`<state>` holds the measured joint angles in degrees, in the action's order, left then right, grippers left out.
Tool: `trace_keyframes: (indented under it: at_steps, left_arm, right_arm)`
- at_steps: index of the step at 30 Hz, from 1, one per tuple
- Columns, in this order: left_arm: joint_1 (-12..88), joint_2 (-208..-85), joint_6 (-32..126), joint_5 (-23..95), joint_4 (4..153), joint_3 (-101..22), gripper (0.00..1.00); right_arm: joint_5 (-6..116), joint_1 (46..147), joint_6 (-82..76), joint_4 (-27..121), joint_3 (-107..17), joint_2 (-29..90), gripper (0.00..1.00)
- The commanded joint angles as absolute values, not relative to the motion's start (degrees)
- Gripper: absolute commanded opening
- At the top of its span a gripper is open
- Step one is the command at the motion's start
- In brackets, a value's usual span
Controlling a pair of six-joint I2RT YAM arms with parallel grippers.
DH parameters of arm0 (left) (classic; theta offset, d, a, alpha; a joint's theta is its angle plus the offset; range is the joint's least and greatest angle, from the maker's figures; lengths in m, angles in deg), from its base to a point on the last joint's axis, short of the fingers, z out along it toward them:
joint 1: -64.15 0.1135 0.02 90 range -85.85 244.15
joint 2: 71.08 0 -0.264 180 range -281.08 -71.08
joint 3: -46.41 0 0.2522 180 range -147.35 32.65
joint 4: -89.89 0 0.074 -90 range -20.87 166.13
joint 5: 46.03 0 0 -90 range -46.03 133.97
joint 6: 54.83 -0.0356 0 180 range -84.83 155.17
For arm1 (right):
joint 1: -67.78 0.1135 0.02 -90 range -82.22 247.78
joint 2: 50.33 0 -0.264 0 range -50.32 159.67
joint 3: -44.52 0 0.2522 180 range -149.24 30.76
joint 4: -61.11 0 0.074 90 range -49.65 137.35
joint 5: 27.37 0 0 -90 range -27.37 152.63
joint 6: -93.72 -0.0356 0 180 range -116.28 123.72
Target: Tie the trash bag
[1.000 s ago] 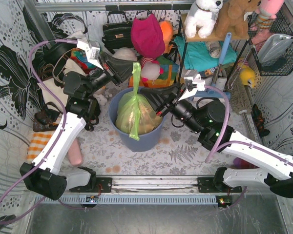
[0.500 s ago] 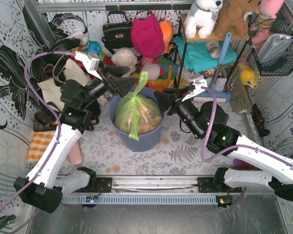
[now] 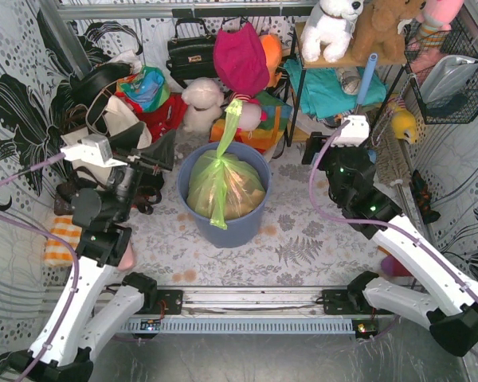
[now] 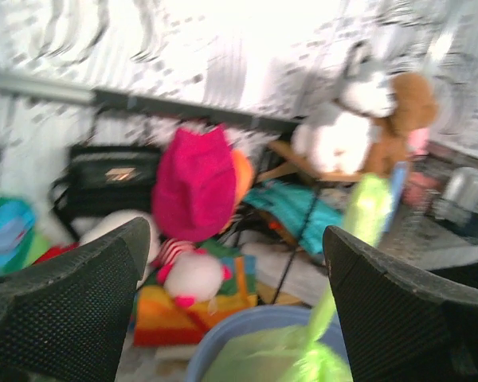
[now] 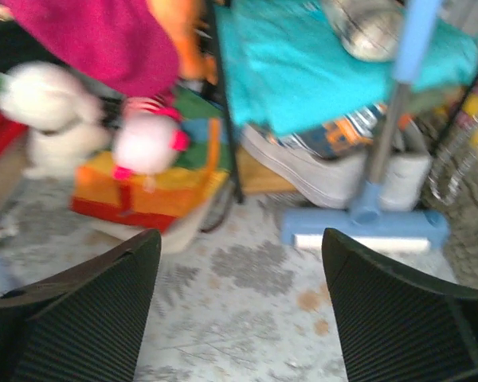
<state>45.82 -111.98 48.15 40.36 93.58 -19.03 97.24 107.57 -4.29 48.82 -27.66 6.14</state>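
Top external: trash bag [image 3: 223, 187] in blue bin [image 3: 227, 232]; left hand [image 4: 237, 239], right hand [image 5: 240, 243] spread.

Blurred trash bag [image 4: 303, 362] runs off left wrist view's bottom edge.

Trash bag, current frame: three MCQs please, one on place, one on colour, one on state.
1. Where does the trash bag sit?
A. on the floor mat
B. in the blue-grey round bin
C. on the shelf
2. What colour is the bag?
A. lime green
B. black
C. white
3. How are the left gripper and right gripper?
A. both shut on the bag
B. both open, holding nothing
C. left shut, right open
Key: 1 B, the bin's rim rings the bag; 2 A, translucent green plastic; 3 B, each wrist view shows spread fingers gripping nothing.
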Motion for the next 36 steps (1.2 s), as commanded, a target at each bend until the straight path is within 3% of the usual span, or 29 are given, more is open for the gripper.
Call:
trace_keyframes:
  at_steps: [1,5,9,16,21,27,36]
  left_arm:
    - [45.9,-109.6,44.8,59.1,91.8,-12.1,0.98]
    - [45.9,-109.5,44.2,71.9,89.2,-6.1,0.98]
    - [45.9,-110.1,43.5,80.7,93.2,2.2,0.98]
    - [46.2,-117.6,46.0,89.5,103.6,12.4,0.99]
    - [47.0,-129.6,43.6,89.0,118.4,18.5,0.98]
    - [48.6,-143.7,39.7,83.0,138.2,22.5,0.98]
    - [55.1,-151.9,39.2,65.0,144.8,21.4,0.98]
  right_arm:
    - [94.8,100.1,-6.1,46.2,-22.4,5.7,0.85]
    - [93.3,91.6,-8.8,46.4,-17.3,6.9,0.98]
    - [92.8,83.2,-10.2,49.6,-10.7,8.3,0.97]
    - [95.5,75.4,-8.0,67.6,5.0,13.2,0.97]
    - [98.3,72.8,-4.2,84.4,13.5,19.9,0.97]
    - [96.7,71.8,-0.4,95.0,13.5,26.8,0.97]
    - [88.0,71.2,1.9,108.3,14.8,33.4,0.97]
